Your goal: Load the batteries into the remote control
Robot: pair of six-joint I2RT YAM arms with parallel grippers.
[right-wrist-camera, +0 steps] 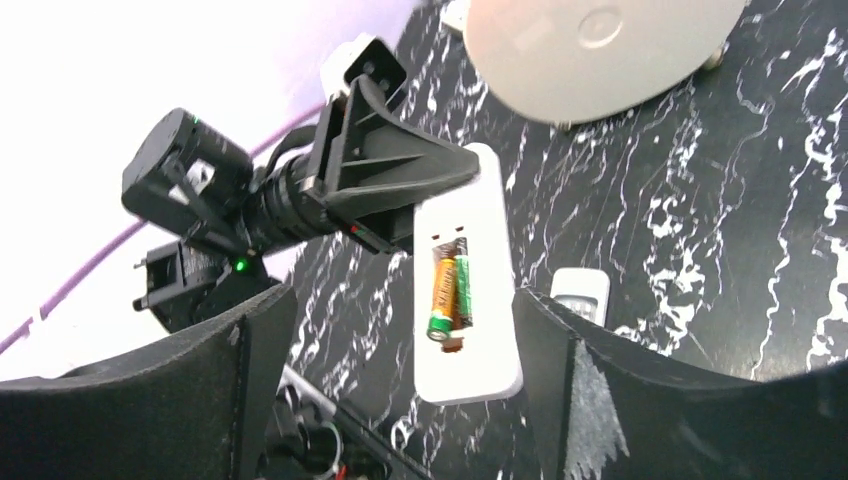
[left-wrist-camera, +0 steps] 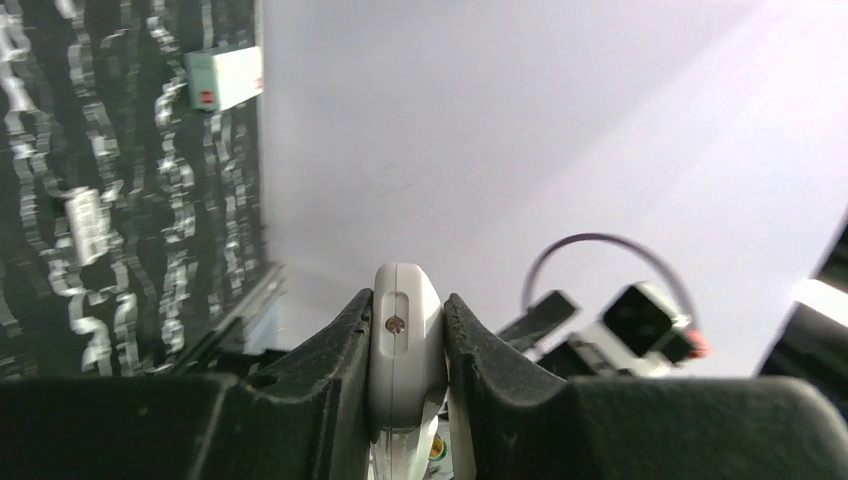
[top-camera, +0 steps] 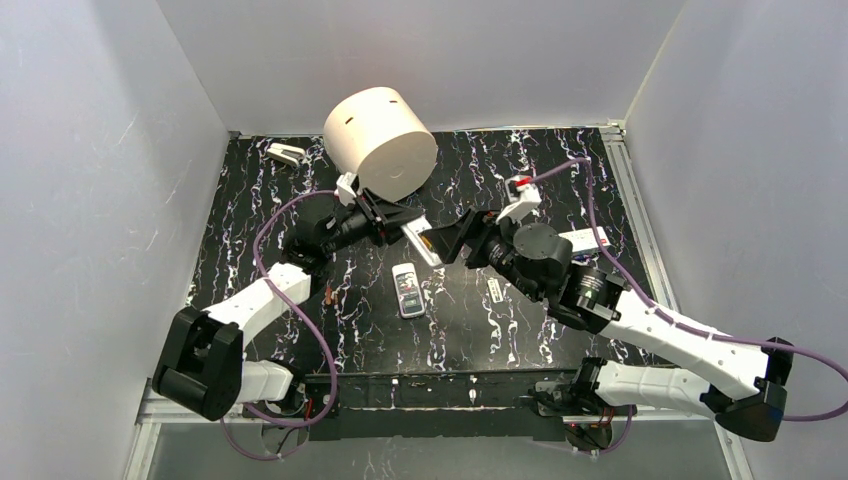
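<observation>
1. Overhead: above the black marbled bench [top-camera: 520,340], the left pincer [top-camera: 398,226] holds a white remote [top-camera: 421,246] off the surface at mid-bench. It is just in front of a cream drum [top-camera: 380,140] lying on its side. The right pincer [top-camera: 452,243] faces it from the opposite side, its tips at the remote's free end. A second remote [top-camera: 408,291] lies flat on the bench below them, and a small white cover [top-camera: 494,290] lies near it to the right. The orange battery can be made out from this height.

2. Left wrist: the left pincer's two black fingers [left-wrist-camera: 330,370] are clamped tight on the broad faces of the remote [left-wrist-camera: 405,330]. The remote is seen end-on, with a screw showing in its end face. A white box [left-wrist-camera: 225,78] with a red mark sits on the bench at upper left. The other arm is a blur at lower right.

3. Right wrist: the right pincer [right-wrist-camera: 400,320] gapes wide and grasps nothing. Its fingers [right-wrist-camera: 250,390] flank the lower end of the remote [right-wrist-camera: 470,370], and whether the right-hand finger touches the remote's edge cannot be told. The left pincer [right-wrist-camera: 440,190] grips the remote's upper end. The battery bay is open and faces the camera. Two batteries [right-wrist-camera: 450,290], one orange and one green, lie side by side inside it. The second remote [right-wrist-camera: 581,293] lies on the bench beyond, and the drum's round end [right-wrist-camera: 600,50] fills the top of the view.
</observation>
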